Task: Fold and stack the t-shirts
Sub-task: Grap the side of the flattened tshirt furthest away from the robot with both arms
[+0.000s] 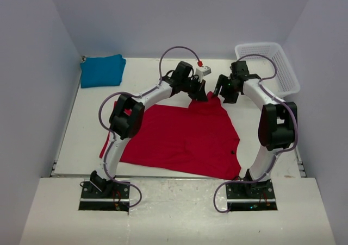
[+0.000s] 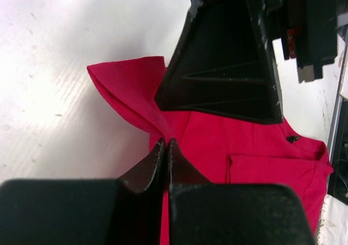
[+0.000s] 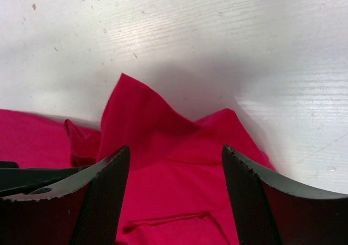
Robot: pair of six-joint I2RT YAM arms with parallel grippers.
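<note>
The red t-shirt [image 1: 179, 133] lies spread over the middle of the table, with a dark label [image 2: 292, 139] near one edge. Its far edge is bunched into a peak [image 3: 136, 114]. My left gripper [image 2: 166, 142] is shut, and a ridge of the red cloth [image 2: 130, 93] runs up into its tips. My right gripper [image 3: 176, 150] hangs open over the same far edge, red cloth below and between its fingers, which do not touch it. Both grippers sit close together at the shirt's far side [image 1: 209, 95]. The teal-blue t-shirt [image 1: 102, 70] lies folded at the back left.
A white mesh basket [image 1: 269, 66] stands at the back right corner. Grey walls close in the table on three sides. The right gripper's black finger [image 2: 228, 66] fills the upper part of the left wrist view.
</note>
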